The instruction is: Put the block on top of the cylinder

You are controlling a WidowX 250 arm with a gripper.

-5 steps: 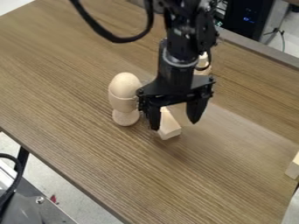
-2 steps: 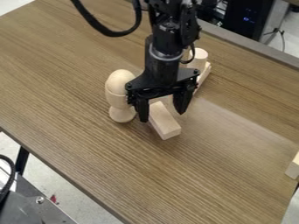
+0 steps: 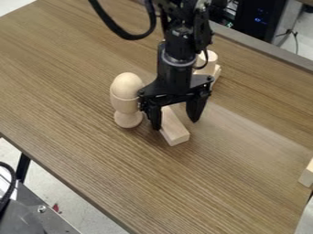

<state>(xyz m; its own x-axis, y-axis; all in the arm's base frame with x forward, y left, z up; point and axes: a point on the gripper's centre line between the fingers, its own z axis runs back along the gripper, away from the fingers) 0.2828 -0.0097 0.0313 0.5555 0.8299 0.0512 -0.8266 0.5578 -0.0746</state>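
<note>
Tool (image 3: 176,123) is mid-view over desk, fingers apart, pointing down, gripping nothing. Block (image 3: 174,129), pale wood, lies flat on desk below/btwn the fingers, long side running from under the tool twd the view's btm; can't tell if a finger touches it. Just beside, to view's L: egg-shaped wood pc (image 3: 127,86) upright in wood cup (image 3: 127,109). Behind the arm, cylinder (image 3: 211,58) stands upright, pale wood, partly hidden, w/ a slim wood pc (image 3: 216,74) beside it. Another wood pc (image 3: 307,175) at R edge, cut off. Desk (image 3: 92,151) is brown woodgrain, w/ a pale sheen R of tool. Room: dark box (image 3: 260,18) w/ blue lights up top, thin cable (image 3: 296,43) near it; grey metal gear (image 3: 36,221) btm L, small red bit (image 3: 56,207) on floor (image 3: 76,214).
</note>
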